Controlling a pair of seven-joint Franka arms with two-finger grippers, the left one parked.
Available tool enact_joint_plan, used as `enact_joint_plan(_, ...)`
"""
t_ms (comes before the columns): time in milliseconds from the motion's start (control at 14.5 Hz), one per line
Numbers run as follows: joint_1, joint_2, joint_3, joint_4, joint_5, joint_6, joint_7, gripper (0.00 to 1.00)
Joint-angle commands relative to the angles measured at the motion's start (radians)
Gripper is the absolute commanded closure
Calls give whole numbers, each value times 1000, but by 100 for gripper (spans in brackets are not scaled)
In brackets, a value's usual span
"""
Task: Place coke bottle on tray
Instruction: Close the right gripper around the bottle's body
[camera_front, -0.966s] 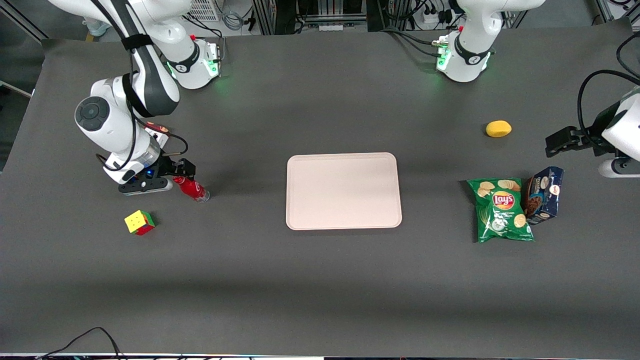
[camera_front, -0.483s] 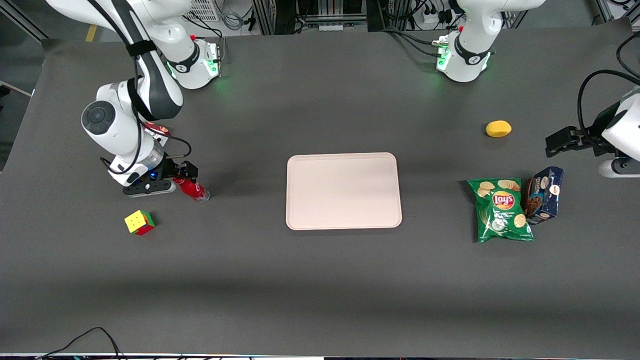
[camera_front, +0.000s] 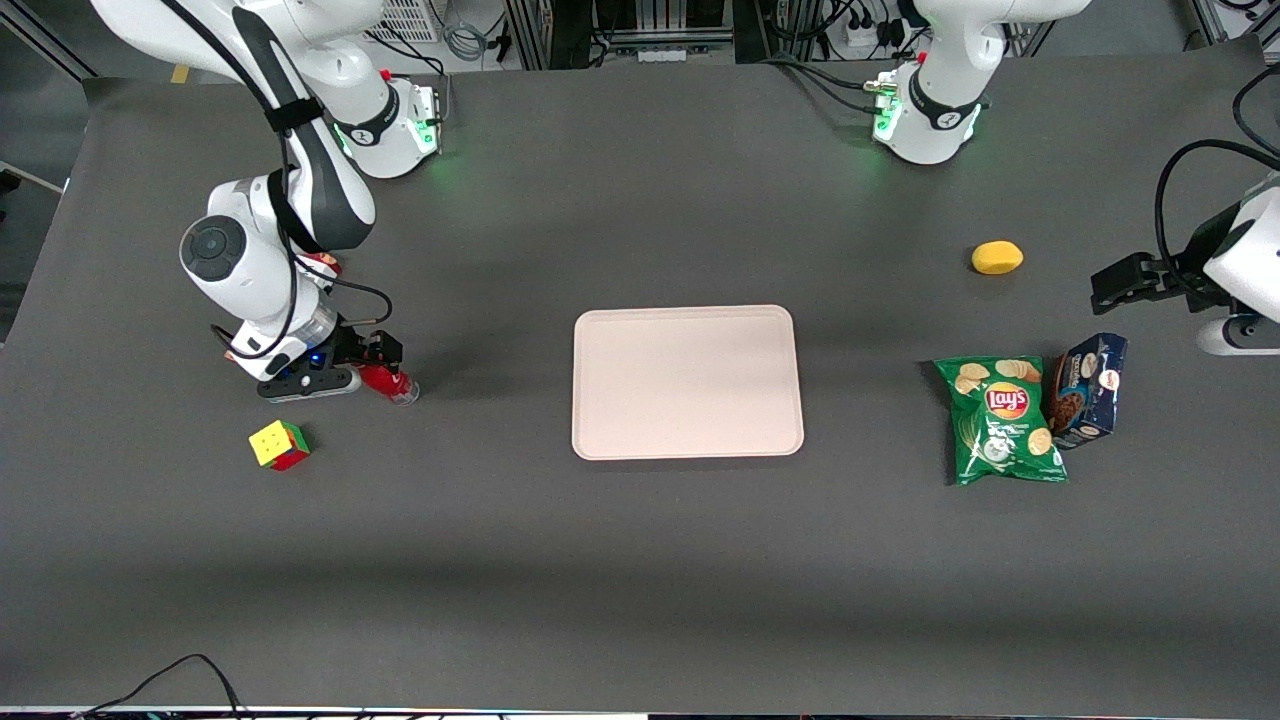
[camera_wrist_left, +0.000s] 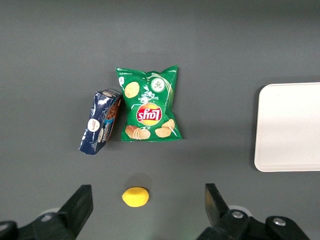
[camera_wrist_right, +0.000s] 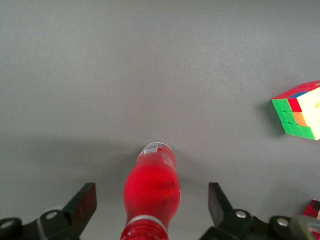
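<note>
Hovering low over the bottle (camera_front: 390, 383), the gripper (camera_front: 368, 362) is sitting at the left of the front frame with its two fingers (camera_wrist_right: 85, 204) spread wide, one on each side of the red body and neither touching it, so it is holding nothing at this point. The bottle (camera_wrist_right: 151, 192) is standing upright on the dark table (camera_front: 640, 560), its clear base showing toward the tray (camera_front: 687, 381) and its cap end tucked under the gripper, out of sight. The tray is sitting mid-frame, well apart from the bottle and bare. A cube (camera_front: 279, 445) is resting near the bottle, a little nearer the front camera, and it is showing in the wrist view too (camera_wrist_right: 301, 109). Over at the right of the front frame, toward the parked arm's end, a chip bag (camera_front: 1003, 420), a blue box (camera_front: 1088, 389) and a lemon (camera_front: 997, 257) are lying clear of the action. Judging by its look, this bottle is going to be light, stiff and smooth, and being tall and upright it is likely to tip if nudged by one finger first. The sensible hold looks like the middle of the red body, squeezed across its width, fingers closing evenly from both sides. The pick is not yet made; the carry to the tray is all to come.
</note>
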Motion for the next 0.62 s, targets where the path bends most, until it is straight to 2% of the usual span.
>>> enact_joint_plan(0, 6, 1, -1, -3, 14, 12, -28, 26)
enact_joint_plan(345, 5, -1, 10, -3, 17, 6, -27, 100)
enact_joint_plan(552, 5, -4, 12, 9, 17, -11, -27, 100)
